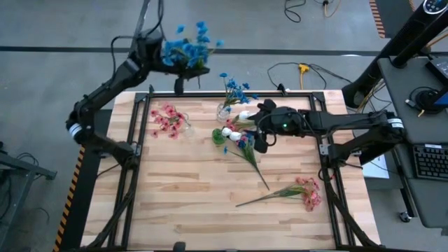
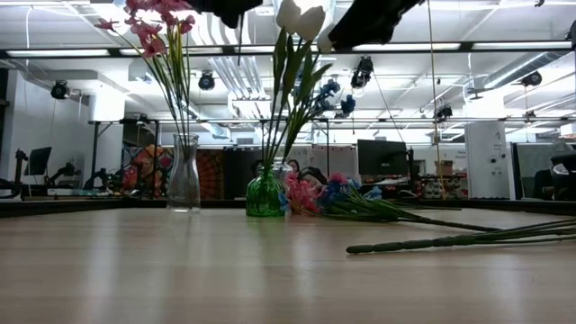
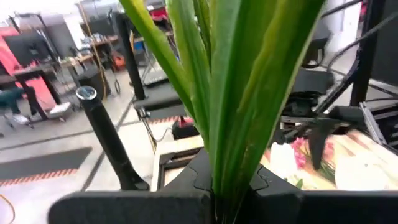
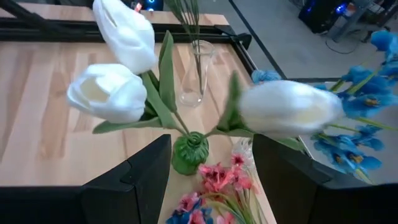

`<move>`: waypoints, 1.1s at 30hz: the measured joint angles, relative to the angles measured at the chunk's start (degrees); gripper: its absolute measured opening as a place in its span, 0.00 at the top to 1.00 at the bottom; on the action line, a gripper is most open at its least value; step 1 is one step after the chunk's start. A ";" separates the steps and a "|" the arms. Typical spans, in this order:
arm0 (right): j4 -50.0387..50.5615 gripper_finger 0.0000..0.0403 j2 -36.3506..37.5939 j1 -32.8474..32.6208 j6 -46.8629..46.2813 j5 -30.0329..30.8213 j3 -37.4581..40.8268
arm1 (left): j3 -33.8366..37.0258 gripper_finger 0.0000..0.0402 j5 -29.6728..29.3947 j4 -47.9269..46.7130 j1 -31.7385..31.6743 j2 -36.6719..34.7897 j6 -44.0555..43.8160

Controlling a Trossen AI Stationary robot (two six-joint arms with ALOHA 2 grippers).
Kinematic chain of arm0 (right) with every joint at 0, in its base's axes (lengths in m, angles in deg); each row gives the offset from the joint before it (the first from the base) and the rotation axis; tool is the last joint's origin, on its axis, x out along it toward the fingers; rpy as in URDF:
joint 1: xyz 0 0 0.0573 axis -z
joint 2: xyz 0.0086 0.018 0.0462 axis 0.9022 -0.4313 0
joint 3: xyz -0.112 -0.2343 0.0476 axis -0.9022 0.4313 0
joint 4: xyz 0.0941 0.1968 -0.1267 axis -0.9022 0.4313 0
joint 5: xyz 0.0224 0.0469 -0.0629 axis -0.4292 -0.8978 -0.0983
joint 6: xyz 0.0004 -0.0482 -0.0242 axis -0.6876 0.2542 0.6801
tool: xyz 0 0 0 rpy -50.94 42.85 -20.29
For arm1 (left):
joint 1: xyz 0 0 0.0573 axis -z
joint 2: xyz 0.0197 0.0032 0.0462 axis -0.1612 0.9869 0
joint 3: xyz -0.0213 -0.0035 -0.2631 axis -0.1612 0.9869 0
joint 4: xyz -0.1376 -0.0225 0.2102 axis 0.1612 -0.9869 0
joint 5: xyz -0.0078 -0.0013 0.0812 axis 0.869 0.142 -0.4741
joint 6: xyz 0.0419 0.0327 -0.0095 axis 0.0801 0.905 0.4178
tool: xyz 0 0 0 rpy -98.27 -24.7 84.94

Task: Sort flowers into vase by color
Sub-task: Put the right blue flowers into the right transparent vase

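Observation:
My left gripper (image 1: 161,53) hangs over the table's far left edge, shut on a bunch of blue flowers (image 1: 186,49). My right gripper (image 1: 255,128) stands open above and just right of the green vase (image 4: 188,152) holding white tulips (image 4: 109,92), touching nothing. A clear vase (image 2: 184,184) with pink flowers (image 1: 166,119) stands on the table at the far left. Another clear vase (image 4: 194,74) holds blue flowers (image 1: 234,89). A mixed pink and blue bunch (image 1: 245,147) and a pink sprig (image 1: 297,190) lie flat on the table. My left gripper pinches the blue bunch by its green stems and leaves (image 3: 227,177) between its two fingers (image 3: 124,208). The gripper lies nearly level, pointing toward the table's right. The stems stand upright across the fingers and the blossoms are lifted clear of the table.
Black frame rails (image 1: 133,140) run along the table's left and right sides, and a short post (image 1: 178,85) stands at the far edge. Bare wood (image 1: 189,203) fills the near left half. Cables (image 1: 301,70) lie on the floor beyond the table.

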 joint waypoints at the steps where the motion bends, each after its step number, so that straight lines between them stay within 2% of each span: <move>1: 0.50 0.46 0.57 0.00 -0.38 0.00 0.00 | 3.08 1.00 -0.96 3.69 0.34 -1.46 -0.96; 5: 2.23 0.46 2.93 -0.04 -2.86 0.00 0.00 | 16.01 1.00 -6.01 22.83 0.91 -6.80 -8.18; 8: 4.24 0.46 4.42 -0.04 -5.53 -0.03 0.00 | 22.54 1.00 -6.15 35.82 0.80 -9.25 -16.55; 11: 5.88 0.46 5.32 -0.25 -7.66 0.00 0.00 | 26.09 1.00 -6.33 39.71 2.00 -9.77 -19.57; 16: 6.50 0.46 5.26 -1.07 -8.52 -0.02 0.11 | 26.69 1.00 -13.08 40.67 4.37 -8.73 -19.22; 20: 6.45 0.46 5.19 -1.68 -8.58 -0.01 0.48 | 26.85 1.00 -14.52 39.81 6.22 -6.83 -20.05; 24: 6.46 0.46 5.21 -1.68 -8.61 -0.02 0.66 | 26.78 1.00 -16.65 40.25 6.81 -6.53 -15.38; 28: 6.46 0.46 5.21 -1.68 -8.65 -0.02 0.66 | 24.47 1.00 -12.84 34.25 3.95 -6.54 -8.48; 33: 6.44 0.46 5.21 -1.68 -9.42 0.00 0.66 | 17.65 1.00 -6.36 24.06 -2.26 -4.45 -3.74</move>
